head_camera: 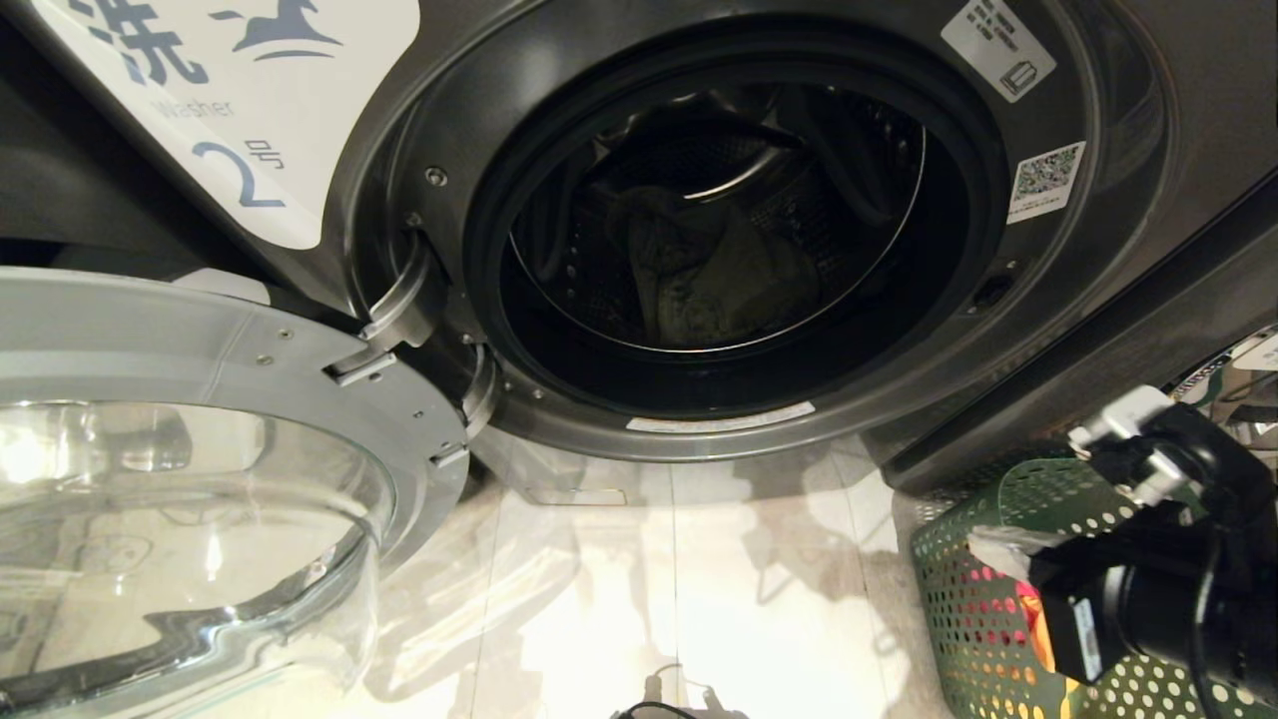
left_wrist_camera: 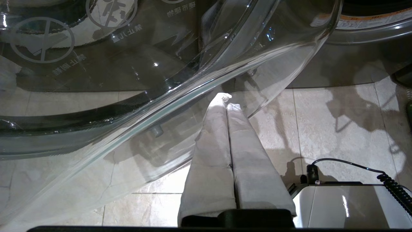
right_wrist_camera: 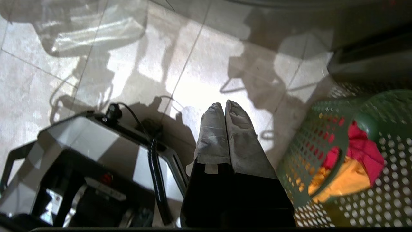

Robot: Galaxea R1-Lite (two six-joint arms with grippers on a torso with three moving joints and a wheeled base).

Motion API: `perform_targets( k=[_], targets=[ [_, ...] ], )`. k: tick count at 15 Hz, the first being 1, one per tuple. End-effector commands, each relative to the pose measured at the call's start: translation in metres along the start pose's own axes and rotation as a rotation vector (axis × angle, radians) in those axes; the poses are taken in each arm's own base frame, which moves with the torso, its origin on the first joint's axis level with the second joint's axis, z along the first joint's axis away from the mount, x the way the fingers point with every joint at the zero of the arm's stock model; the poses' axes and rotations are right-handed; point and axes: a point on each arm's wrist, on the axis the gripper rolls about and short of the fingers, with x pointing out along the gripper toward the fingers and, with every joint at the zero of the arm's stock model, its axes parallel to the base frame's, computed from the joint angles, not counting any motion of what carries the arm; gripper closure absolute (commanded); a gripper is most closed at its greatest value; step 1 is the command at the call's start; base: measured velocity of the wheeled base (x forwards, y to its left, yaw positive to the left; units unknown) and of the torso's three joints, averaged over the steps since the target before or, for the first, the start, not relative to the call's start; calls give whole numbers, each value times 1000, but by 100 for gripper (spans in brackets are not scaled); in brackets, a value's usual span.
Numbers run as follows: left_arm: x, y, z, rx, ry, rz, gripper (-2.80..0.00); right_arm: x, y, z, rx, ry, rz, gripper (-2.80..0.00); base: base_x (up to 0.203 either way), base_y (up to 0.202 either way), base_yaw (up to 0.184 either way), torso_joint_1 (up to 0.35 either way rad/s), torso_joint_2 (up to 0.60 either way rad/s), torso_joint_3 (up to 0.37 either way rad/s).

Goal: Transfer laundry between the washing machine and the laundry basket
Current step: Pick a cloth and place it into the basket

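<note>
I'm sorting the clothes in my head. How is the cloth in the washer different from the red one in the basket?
The grey-green garment is dull and lies alone in the washing machine drum. The red garment is bright and sits in the green laundry basket on top of a yellow-orange garment. Both are crumpled, and no tool holds either.

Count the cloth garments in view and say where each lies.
3. A faded grey-green garment lies in the washing machine drum; a red cloth garment and a yellow-orange cloth garment lie in the green perforated plastic basket. More may be hidden underneath.
</note>
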Motion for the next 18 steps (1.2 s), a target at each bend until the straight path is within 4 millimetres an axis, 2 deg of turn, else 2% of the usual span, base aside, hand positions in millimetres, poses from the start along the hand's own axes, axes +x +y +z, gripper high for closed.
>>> perform_targets(
  k=[1, 4, 10, 14, 18],
  targets=[
    [0, 0, 0, 0, 1, 0, 0, 51, 16, 4, -8, -11, 11, 0, 0, 0, 0, 0, 0, 0],
    [0, 0, 0, 0, 1, 0, 0, 97, 32, 17, 5, -60, -11, 0, 0, 0, 0, 0, 0, 0],
    [0, 0, 0, 0, 0, 0, 0, 196, 56, 63, 66, -215, -138, 0, 0, 0, 0, 0, 0, 0],
    [0, 0, 0, 0, 1, 0, 0, 251, 61, 83, 102, -292, -205, 0, 0, 0, 0, 0, 0, 0],
    [0, 0, 0, 0, 1, 0, 0, 291, 53, 109, 157, -426, -279, 0, 0, 0, 0, 0, 0, 0]
  ],
)
